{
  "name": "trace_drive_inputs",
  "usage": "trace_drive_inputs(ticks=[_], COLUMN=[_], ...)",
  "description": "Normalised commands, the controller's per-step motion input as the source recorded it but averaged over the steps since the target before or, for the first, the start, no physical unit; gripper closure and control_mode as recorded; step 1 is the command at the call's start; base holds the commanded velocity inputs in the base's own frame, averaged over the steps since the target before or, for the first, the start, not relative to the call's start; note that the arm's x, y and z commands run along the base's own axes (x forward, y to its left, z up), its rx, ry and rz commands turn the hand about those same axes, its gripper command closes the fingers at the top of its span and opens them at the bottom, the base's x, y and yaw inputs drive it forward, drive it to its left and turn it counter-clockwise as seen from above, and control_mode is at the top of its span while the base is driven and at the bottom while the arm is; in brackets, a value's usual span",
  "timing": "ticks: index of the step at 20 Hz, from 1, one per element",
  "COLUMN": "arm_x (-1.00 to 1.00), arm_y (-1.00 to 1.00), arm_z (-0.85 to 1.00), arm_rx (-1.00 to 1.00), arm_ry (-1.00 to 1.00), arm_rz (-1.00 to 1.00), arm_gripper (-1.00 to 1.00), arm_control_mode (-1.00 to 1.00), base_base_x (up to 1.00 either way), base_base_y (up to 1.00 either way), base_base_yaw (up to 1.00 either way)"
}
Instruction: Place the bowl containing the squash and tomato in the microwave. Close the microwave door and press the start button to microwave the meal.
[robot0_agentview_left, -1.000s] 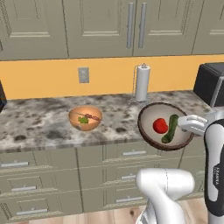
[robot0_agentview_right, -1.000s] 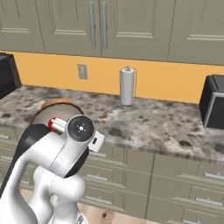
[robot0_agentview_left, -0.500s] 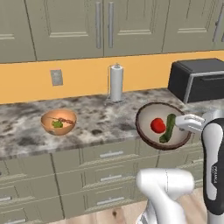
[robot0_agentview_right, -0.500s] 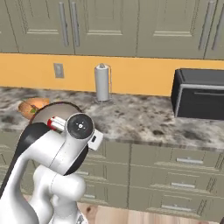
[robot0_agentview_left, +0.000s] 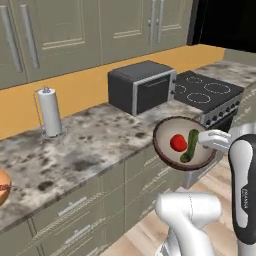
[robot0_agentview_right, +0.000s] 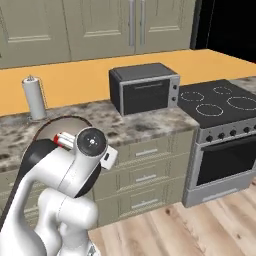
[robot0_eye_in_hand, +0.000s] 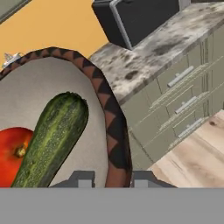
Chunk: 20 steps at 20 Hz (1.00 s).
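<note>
Brown zigzag-rimmed beige bowl (robot0_eye_in_hand: 114, 127), dark green squash (robot0_eye_in_hand: 52, 138), red tomato (robot0_eye_in_hand: 12, 153), speckled grey counter (robot0_agentview_left: 90, 145).

Both base views are looking forward and down from behind the arm, sharing the counter (robot0_agentview_left: 95, 145), toaster oven (robot0_agentview_right: 145, 88) and stove (robot0_agentview_right: 220, 107). Hand view is looking close along the bowl (robot0_eye_in_hand: 114, 131) rim.

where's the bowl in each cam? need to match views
Left base view: bowl right of centre, held off the counter edge, tomato and squash inside.
Right base view: just an arc of its rim at left, behind the arm.
Hand view: fills the left half, rim running down the middle between the pincer tips.
Shared landmark: the grey-topped oven box on the counter.
</note>
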Motion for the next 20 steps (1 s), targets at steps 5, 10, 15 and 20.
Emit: trace_drive_inputs(ticks=[5, 10, 15, 20], arm_x=[0.0, 0.0, 0.0, 0.0], arm_y=[0.0, 0.0, 0.0, 0.0], arm_z=[0.0, 0.0, 0.0, 0.0], arm_rx=[0.0, 0.0, 0.0, 0.0], arm_ry=[0.0, 0.0, 0.0, 0.0], arm_rz=[0.0, 0.0, 0.0, 0.0], arm_gripper=[1.0, 1.0, 1.0, 1.0], arm_control_mode=[1.0, 1.0, 1.0, 1.0], base_base_x=[0.07, 0.12, 0.3, 0.7], base_base_y=[-0.32, -0.42, -0.51, -0.59], base_base_yaw=[-0.75, -0.71, -0.64, -0.51])
